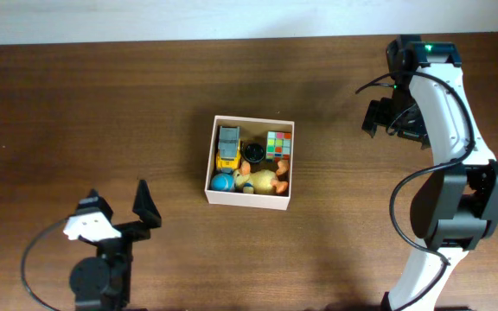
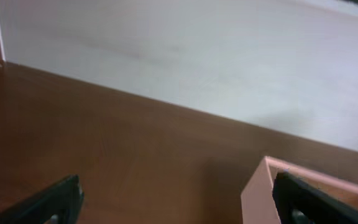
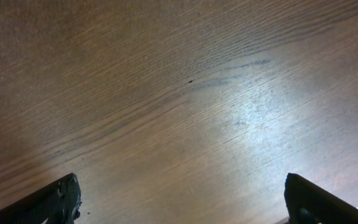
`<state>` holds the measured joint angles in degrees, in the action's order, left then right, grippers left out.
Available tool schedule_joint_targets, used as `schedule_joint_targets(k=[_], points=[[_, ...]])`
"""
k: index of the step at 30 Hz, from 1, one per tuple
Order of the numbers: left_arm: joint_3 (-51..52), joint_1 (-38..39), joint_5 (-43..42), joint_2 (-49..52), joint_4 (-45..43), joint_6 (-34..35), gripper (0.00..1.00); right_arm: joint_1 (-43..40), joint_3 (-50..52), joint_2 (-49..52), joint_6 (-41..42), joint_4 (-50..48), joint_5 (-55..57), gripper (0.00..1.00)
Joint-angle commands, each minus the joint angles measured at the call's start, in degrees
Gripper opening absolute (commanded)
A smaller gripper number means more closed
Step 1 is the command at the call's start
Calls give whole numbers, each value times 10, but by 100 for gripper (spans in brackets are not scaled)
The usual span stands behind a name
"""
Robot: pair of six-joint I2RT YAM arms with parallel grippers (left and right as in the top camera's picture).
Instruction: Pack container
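Note:
The container (image 1: 249, 199), a square white-walled box with a tan inside, sits mid-table. Inside it lie a yellow toy truck (image 1: 227, 149), a coloured puzzle cube (image 1: 278, 143), a yellow duck (image 1: 264, 180), a blue ball (image 1: 222, 182) and a small black round piece (image 1: 252, 153). My left gripper (image 1: 119, 206) is open and empty, well to the container's front left. In the left wrist view a corner of the container (image 2: 257, 193) shows by the right finger (image 2: 316, 199). My right gripper (image 1: 394, 121) hangs open at the back right, with only bare wood under it (image 3: 182, 202).
The dark wooden table (image 1: 76, 104) runs to a pale wall (image 2: 197, 56) at the back. The right arm's white links (image 1: 456, 173) stand along the right side, and a black cable (image 1: 37, 259) loops by the left arm's base.

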<state>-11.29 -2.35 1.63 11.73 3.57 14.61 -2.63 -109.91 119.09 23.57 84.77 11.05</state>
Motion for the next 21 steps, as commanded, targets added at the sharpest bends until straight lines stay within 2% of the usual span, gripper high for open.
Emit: schedule_joint_targets(k=[1,9,21], points=[[52,-2,-17,-54,-7,2,99,0,0,-2,-2,0,-1,99],[95,-2,-17,-112,26,1,99,0,0,-2,-2,0,-1,99],[95,-2,-19,-114,37,-14,99,0,0,-2,-2,0,-1,99]])
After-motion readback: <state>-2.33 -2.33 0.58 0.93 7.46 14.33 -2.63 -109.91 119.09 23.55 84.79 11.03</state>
